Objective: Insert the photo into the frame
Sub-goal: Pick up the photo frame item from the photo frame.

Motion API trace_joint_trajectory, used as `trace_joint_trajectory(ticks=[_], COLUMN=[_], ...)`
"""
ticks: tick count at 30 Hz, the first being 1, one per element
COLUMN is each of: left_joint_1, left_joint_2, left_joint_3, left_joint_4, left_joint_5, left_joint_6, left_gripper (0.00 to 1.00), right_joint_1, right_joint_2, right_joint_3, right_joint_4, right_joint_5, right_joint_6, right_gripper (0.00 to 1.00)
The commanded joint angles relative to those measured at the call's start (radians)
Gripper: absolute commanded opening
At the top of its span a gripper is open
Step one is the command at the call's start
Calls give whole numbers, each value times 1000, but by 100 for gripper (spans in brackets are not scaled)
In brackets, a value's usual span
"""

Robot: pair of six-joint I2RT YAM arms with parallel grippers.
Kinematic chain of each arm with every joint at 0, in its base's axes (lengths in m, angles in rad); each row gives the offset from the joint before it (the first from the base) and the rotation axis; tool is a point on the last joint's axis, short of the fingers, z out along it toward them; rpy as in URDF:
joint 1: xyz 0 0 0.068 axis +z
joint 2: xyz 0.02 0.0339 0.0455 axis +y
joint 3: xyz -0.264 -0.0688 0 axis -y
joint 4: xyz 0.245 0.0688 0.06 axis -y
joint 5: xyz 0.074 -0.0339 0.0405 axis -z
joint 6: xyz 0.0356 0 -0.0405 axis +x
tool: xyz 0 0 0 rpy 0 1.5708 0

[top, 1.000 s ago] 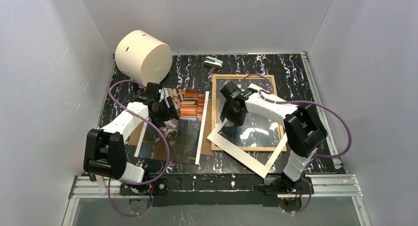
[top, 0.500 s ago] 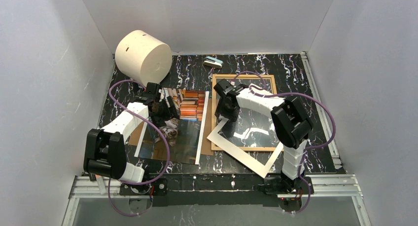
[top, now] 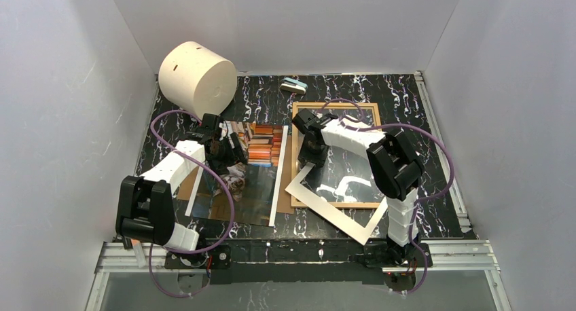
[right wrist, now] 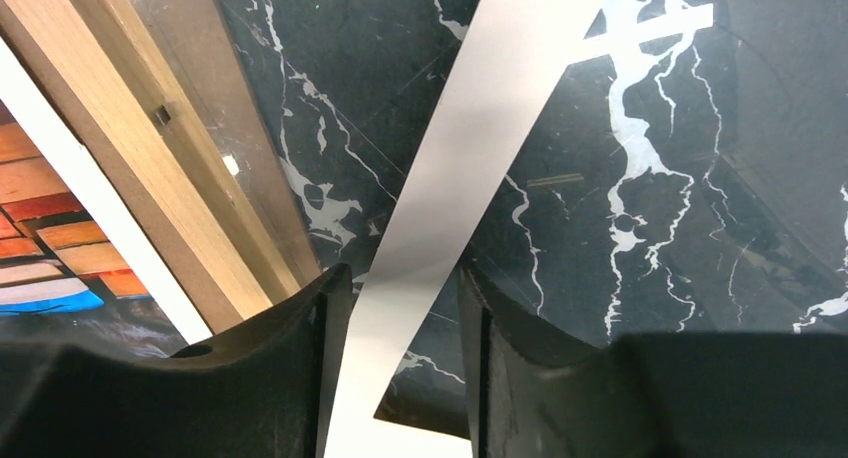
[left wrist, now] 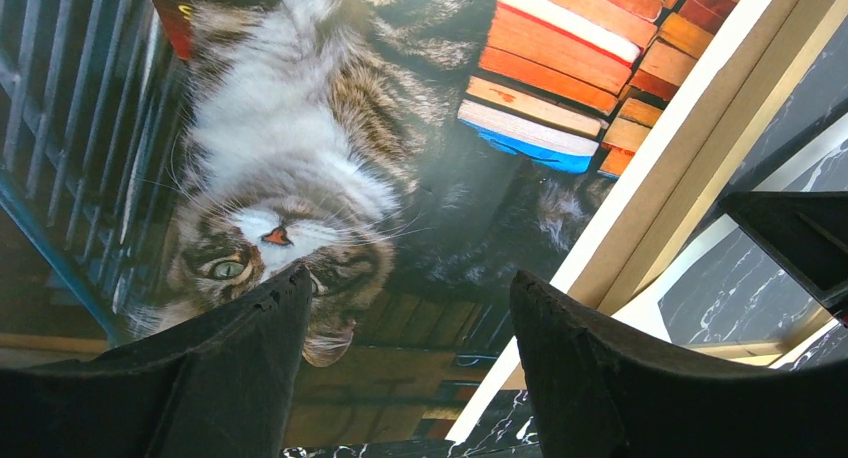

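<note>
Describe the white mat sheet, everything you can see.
Flat white mat sheet, thin card by its look, with one large rectangular window. It lies skewed, partly over the frame's near-left corner, partly on the black marbled tabletop. The right gripper's fingers straddle one strip; whether they pinch it is unclear.

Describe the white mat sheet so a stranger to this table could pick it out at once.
On the black marbled table, find the light-wood frame on the right half. Lying crooked across its near-left corner is the white mat sheet: a flat white border around a big rectangular window, unlike the colourful cat photo to the left.
</note>
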Motion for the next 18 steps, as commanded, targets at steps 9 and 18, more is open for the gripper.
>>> trace_joint_trajectory(ticks=[9, 18], left_joint_1=[2, 2], left_joint_2=[-7, 0], left_joint_3=[-13, -4], left_joint_4=[-8, -11], left_joint_5=[-4, -4], left_joint_6=[10, 11], left_gripper=[70, 70], right_joint_1=[0, 15], right_joint_2=[-9, -132], right_joint_3=[82, 22], right_joint_4=[-6, 89], right_joint_5=[37, 8], right_joint_6=[-21, -180], right_gripper=[30, 31])
